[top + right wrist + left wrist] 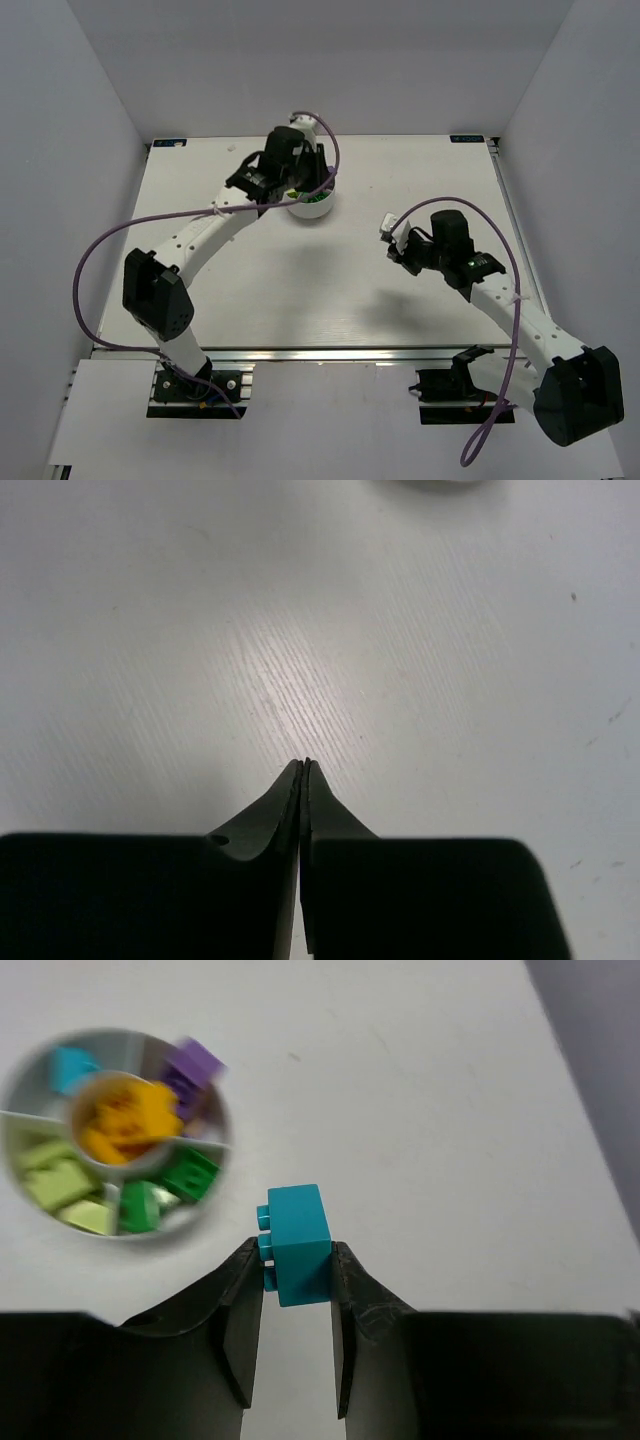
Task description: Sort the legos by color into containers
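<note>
My left gripper (296, 1260) is shut on a cyan brick (298, 1242), held above the table to the right of the round white bowl (215, 1165). The bowl's wedges hold a cyan brick (72, 1066), purple bricks (190, 1068), green bricks (168, 1188) and lime bricks (60, 1182); its central hub holds orange-yellow pieces (128, 1120). In the top view the left gripper (300, 170) hangs over the bowl (312, 208) at the table's far middle. My right gripper (304, 766) is shut and empty above bare table, at the right in the top view (392, 240).
The white table (330, 300) is walled in by grey panels on the left, back and right. A purple cable (105, 240) loops off the left arm. The bowl's edge (430, 483) just shows at the top of the right wrist view.
</note>
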Robot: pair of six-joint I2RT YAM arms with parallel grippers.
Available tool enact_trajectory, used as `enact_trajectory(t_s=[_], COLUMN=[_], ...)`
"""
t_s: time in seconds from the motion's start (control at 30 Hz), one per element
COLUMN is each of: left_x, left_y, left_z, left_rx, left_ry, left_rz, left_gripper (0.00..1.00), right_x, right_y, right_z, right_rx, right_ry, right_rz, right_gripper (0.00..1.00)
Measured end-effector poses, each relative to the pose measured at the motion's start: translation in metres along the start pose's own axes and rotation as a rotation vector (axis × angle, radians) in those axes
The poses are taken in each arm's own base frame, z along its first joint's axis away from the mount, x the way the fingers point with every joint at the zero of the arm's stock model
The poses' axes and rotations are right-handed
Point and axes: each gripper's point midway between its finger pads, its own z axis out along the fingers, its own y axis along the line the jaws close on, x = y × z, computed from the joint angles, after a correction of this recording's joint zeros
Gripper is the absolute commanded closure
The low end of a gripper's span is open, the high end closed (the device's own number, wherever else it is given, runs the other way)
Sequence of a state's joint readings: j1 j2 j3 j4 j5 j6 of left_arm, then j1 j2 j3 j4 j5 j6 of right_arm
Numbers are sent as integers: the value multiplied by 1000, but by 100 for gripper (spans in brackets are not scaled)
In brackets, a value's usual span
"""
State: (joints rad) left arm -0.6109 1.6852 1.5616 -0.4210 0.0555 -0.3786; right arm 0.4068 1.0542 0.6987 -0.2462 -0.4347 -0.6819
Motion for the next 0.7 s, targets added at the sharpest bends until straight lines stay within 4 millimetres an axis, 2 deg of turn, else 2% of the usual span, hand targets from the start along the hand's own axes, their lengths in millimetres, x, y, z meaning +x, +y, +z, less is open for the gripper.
enact_trajectory(t_s=[0.1,0.17,0.3,0.37,0.5,0.6,0.7], left_x=[-44,-66,-79,-75,-47,-28,-24], left_y=[41,71,125,146,184,198,200], left_z=[4,13,41,57,83,94,97], left_rx=[-140,-238,-373,-412,-461,-461,-442], left_ry=[-82,-113,-92,-65,31,84,99], left_rz=[37,63,102,114,125,124,121], left_gripper=[100,100,100,100,98,95,92], right_x=[3,3,-3,-7,-9,-8,-8], right_y=[-15,-21,-24,-26,-27,-28,-28], right_z=[-6,-11,-21,-24,-26,-27,-27], right_rx=[77,112,144,153,160,164,164], right_ry=[2,-6,-38,-51,-58,-57,-56], right_rz=[47,63,63,56,50,46,44], right_gripper=[100,100,100,100,100,100,100])
